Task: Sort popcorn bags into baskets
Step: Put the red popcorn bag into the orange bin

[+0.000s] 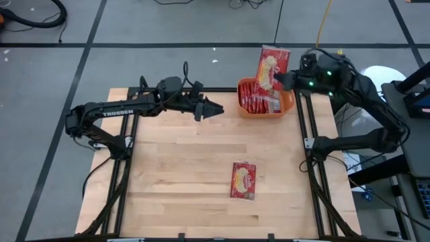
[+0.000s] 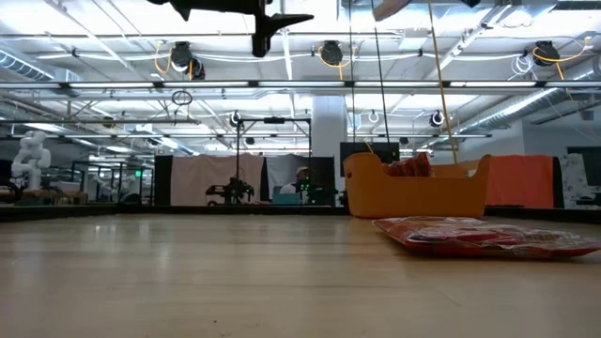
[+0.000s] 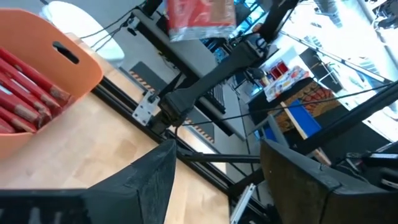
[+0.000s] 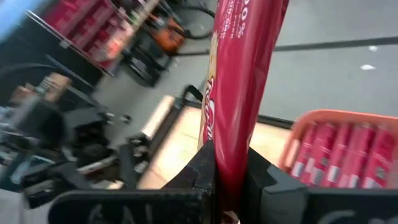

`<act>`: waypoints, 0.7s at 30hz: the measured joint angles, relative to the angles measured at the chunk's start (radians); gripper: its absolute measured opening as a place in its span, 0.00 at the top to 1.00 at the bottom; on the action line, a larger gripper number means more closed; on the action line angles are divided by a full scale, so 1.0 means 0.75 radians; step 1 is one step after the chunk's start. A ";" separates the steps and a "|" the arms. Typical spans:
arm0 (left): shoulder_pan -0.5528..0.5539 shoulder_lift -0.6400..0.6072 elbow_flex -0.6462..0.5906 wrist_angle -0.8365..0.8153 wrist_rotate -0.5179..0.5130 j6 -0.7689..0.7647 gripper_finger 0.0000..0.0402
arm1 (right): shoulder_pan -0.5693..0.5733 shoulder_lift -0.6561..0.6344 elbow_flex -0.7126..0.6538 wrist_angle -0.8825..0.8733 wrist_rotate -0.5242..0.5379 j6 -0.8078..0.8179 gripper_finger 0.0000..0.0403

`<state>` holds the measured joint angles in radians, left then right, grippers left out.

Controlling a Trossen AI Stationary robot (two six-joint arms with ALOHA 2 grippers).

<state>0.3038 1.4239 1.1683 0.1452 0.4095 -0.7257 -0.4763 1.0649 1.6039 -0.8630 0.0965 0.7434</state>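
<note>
Popcorn bags are in three places in the high view: a row stands packed in the orange basket (image 1: 290, 104) at the table's far edge, one held bag (image 1: 273, 66) hangs above the basket's far rim in the right gripper (image 1: 281, 79), and one loose bag (image 1: 244, 180) lies flat on the table (image 1: 175, 168) nearer the front, well apart from both arms. The left gripper (image 1: 215, 111) hovers just beside the basket, carrying nothing.

Low view: the loose bag (image 2: 479, 237) lies flat in front of the basket (image 2: 413, 195), and red packets show above the rim.

Left wrist view: the left fingers (image 3: 143, 180) stand apart with nothing between them; the basket's handle wall (image 3: 62, 62) and its packets (image 3: 25, 99) lie ahead.

Right wrist view: the right fingers (image 4: 199, 171) pinch the held bag (image 4: 242, 87) at its lower edge, so it rises edge-on from between them, with the filled basket (image 4: 329, 118) just beside.

The step appears to be the drop. It would go best by bringing the bag over the remaining gap among the standing packets before releasing, since it currently hangs above the rim.
</note>
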 joint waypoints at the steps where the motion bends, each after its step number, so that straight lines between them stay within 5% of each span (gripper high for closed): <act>1: 0.001 0.000 0.000 0.000 -0.006 0.004 0.42 | -0.028 0.023 0.017 -0.020 -0.023 -0.014 0.96; 14: -0.005 0.000 0.000 -0.093 -0.011 0.008 0.42 | -0.330 0.220 0.051 -0.076 -0.350 -0.033 0.96; 21: -0.007 0.001 0.000 -0.146 -0.011 0.018 0.42 | -0.438 0.369 0.241 -0.448 -0.409 -0.202 0.96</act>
<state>0.2989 1.4242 1.1683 0.0359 0.4011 -0.7124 -0.8046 1.3415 1.7848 -1.1993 -0.2102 0.5919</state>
